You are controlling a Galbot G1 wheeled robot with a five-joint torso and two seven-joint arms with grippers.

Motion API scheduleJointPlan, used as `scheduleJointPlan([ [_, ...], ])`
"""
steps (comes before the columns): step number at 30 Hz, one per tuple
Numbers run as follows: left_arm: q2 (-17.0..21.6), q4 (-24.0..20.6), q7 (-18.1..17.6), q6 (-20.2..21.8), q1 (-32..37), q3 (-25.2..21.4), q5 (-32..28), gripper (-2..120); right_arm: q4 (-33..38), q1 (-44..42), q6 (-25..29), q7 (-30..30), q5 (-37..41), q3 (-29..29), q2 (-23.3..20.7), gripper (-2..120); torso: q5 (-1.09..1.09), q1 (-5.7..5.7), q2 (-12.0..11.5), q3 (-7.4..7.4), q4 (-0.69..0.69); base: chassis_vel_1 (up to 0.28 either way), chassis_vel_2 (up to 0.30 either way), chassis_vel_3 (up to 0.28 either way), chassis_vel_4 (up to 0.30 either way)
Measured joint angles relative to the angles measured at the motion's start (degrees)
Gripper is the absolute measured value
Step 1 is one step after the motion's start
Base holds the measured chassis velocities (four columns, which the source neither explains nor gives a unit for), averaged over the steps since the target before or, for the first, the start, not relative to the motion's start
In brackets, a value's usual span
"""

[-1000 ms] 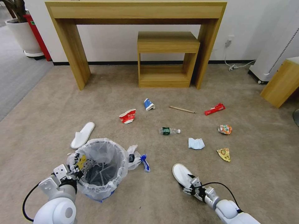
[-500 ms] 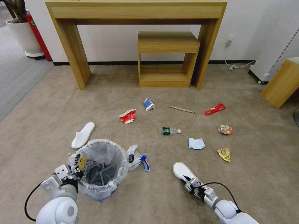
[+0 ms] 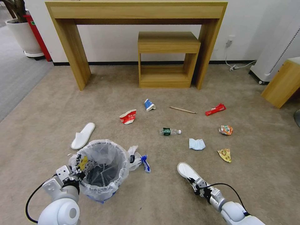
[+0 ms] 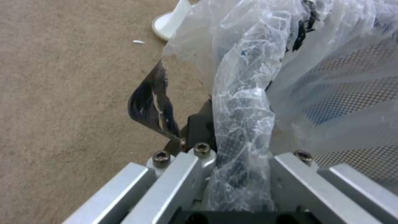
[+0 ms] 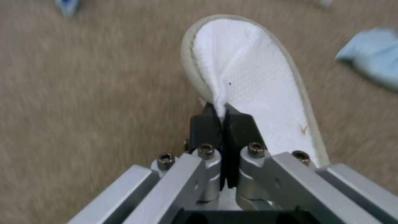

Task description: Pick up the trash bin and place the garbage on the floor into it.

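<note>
**Two grips on, one slipper ready to go**

Two arms are busy at the near edge of the beige carpet (image 3: 156, 200). Biggest first: the trash bin (image 3: 101, 170) sits near left, its crinkly bag puffed over the rim. The left gripper (image 3: 74, 175) has its jaws clamped on that rim, bag and mesh wall pinched together, which reads as a steadying hold so the bin stays put for the litter.

Over on the near right, a white slipper (image 3: 186, 171) lies toe pointing away. The right gripper (image 3: 194, 182) has its jaws squeezed together on a raised fold of the slipper's upper, black pads (image 5: 203, 127) nipping the fabric. Pinching the soft fold makes sense: the sole lies flat on the floor and offers no edge.

A second slipper (image 3: 82, 135) waits just beyond the bin on the left, and a plastic bag (image 3: 137, 158) lies against the bin's right side.

Farther out, well apart: blue mask (image 3: 197, 144), red paper cup (image 3: 128, 117), green-label bottle (image 3: 169, 131), red wrapper (image 3: 215, 109), crushed can (image 3: 226, 129), yellow wrapper (image 3: 225, 154), blue cup (image 3: 149, 104), wooden stick (image 3: 182, 110). Most of the job remains, I'd say.
</note>
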Motion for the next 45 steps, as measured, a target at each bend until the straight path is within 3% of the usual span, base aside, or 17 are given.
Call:
scheduleJointPlan([
  [17, -0.6, -1.1, 0.52, -0.14, 0.44, 0.86, 0.96, 1, 23.61, -4.47, 3.04, -3.42, 10.44, 6.51, -6.52, 0, 0.01, 0.0, 0.0, 0.0, 0.0, 0.0, 0.0, 0.0, 0.0],
  [26, -1.21, -2.1, 1.09, -0.16, 1.31, 1.21, 2.27, 1, 38.95, -0.17, 5.48, -7.66, 18.65, 5.06, -8.29, 0, 0.0, 0.0, 0.0, 0.0, 0.01, 0.0, 0.0, 0.0, 0.0],
  [37, -1.29, -2.9, 1.65, -0.19, 2.27, 2.06, 3.34, 1, 43.88, 5.66, 9.9, -11.23, 24.91, 0.11, -7.82, 0, 0.0, 0.0, 0.0, 0.0, 0.0, 0.0, 0.0, 0.0, 0.0],
  [45, -1.31, -3.4, 2.57, -0.43, 3.12, 3.2, 5.38, 1, 43.22, 13.24, 11.43, -14.23, 29.15, -8.35, -4.41, 0, 0.0, 0.0, 0.0, 0.0, 0.01, 0.0, 0.0, 0.0, 0.0],
])
